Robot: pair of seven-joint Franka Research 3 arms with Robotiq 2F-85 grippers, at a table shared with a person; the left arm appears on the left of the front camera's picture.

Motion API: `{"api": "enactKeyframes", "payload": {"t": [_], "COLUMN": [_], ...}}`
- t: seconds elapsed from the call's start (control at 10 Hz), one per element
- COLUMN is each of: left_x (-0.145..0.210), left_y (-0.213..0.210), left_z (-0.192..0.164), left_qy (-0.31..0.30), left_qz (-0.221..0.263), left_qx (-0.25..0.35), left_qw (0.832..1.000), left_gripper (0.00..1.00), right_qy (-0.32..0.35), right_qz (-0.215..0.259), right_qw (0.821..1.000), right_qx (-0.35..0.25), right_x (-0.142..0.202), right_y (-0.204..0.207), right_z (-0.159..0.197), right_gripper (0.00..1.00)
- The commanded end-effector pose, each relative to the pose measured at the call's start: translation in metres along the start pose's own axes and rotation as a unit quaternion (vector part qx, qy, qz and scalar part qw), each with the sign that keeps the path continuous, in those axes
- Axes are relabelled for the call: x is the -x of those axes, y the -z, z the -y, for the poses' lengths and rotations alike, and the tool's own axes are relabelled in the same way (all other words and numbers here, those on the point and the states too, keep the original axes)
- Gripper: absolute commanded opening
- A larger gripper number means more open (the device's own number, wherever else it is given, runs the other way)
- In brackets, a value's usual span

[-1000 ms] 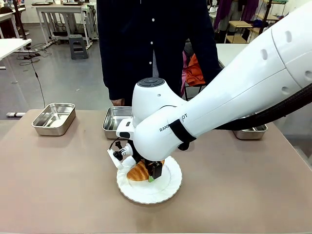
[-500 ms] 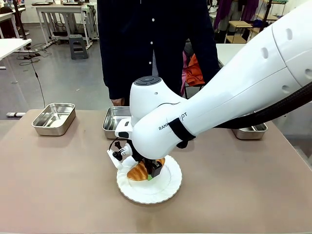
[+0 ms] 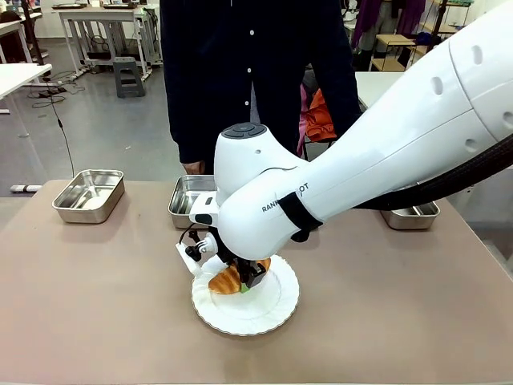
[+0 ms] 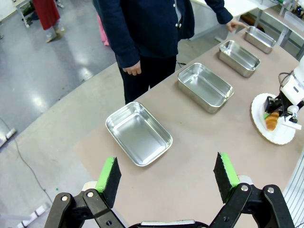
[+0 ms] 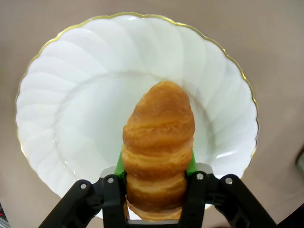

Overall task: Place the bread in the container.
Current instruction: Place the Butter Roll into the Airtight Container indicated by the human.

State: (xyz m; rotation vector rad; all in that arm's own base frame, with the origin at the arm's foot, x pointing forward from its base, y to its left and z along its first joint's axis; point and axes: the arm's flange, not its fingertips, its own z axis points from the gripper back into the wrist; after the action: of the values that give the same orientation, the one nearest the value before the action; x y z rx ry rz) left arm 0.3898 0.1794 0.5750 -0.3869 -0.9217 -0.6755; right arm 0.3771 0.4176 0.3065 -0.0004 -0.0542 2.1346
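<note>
Risk no. 1: bread [image 5: 159,137] is pinched near one end only, so most of its length sticks out past the pads toward 12 o'clock in the right wrist view. On a lift it could pivot or droop w/ the weight off-centre. Too hard a squeeze may crush the flaky crust; too soft and the glossy surface may slip. Right gripper [image 5: 156,167] is closed on it, green pads pressing its flanks at 9 and 3 o'clock, just over the white plate [image 5: 42,95]. Front view: bread [image 3: 227,281] is over the plate's [image 3: 240,327] 11 o'clock part, under the big white arm, gripper [image 3: 245,282] at its 3 o'clock end; can't tell if it's clear of the plate. Risk no. 2: wrong container. Four look-alike steel ones sit in a row on the table [image 3: 96,305], container [image 4: 138,133] closest in the left wrist view, then [image 4: 205,86], [image 4: 239,57] and [image 4: 259,39] toward 2 o'clock. Nothing marks which is meant, though a person's hand [image 4: 232,24] is near the far two. A rolled rim could also snag the bread going in. Left gripper [image 4: 166,172] hangs high, fingers wide apart, holding nothing.
</note>
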Motion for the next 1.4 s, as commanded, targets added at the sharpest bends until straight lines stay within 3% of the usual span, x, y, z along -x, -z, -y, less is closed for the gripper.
{"api": "enactKeyframes", "payload": {"t": [0.0,0.3,0.5,0.6,0.7,0.8,1.0,1.1,1.2,1.3], "left_x": [0.0,0.0,0.0,0.0,0.0,0.0,0.0,0.0,0.0,0.0], "left_y": [-0.001,-0.001,-0.001,-0.001,-0.001,-0.001,-0.001,-0.001,-0.001,-0.001], "left_z": [0.001,0.001,0.001,0.001,0.001,0.001,0.001,0.001,0.001,0.001], "left_qy": [0.001,0.001,0.001,0.001,0.001,0.001,0.001,0.001,0.001,0.001], "left_qz": [0.001,0.001,0.001,0.001,0.001,0.001,0.001,0.001,0.001,0.001], "left_qx": [0.0,0.0,0.0,0.0,0.0,0.0,0.0,0.0,0.0,0.0], "left_qw": [1.0,1.0,1.0,1.0,1.0,1.0,1.0,1.0,1.0,1.0], "left_gripper": [1.0,1.0,1.0,1.0,1.0,1.0,1.0,1.0,1.0,1.0], "right_qy": [0.053,0.187,0.287,0.358,0.44,0.499,0.631,0.668,0.687,0.695], "right_qz": [-0.016,-0.064,-0.072,-0.077,-0.087,-0.076,-0.043,-0.03,-0.02,-0.004], "right_qw": [0.998,0.979,0.949,0.922,0.883,0.85,0.762,0.731,0.714,0.709], "right_qx": [-0.005,0.044,0.106,0.123,0.14,0.15,0.139,0.135,0.132,0.117], "right_x": [0.011,0.07,0.124,0.152,0.183,0.212,0.278,0.3,0.312,0.315], "right_y": [-0.058,-0.177,-0.246,-0.265,-0.278,-0.284,-0.281,-0.277,-0.275,-0.275], "right_z": [-0.011,-0.026,-0.04,-0.043,-0.045,-0.046,-0.048,-0.051,-0.056,-0.058], "right_gripper": [0.42,0.42,0.42,0.42,0.42,0.42,0.42,0.42,0.42,0.42]}}
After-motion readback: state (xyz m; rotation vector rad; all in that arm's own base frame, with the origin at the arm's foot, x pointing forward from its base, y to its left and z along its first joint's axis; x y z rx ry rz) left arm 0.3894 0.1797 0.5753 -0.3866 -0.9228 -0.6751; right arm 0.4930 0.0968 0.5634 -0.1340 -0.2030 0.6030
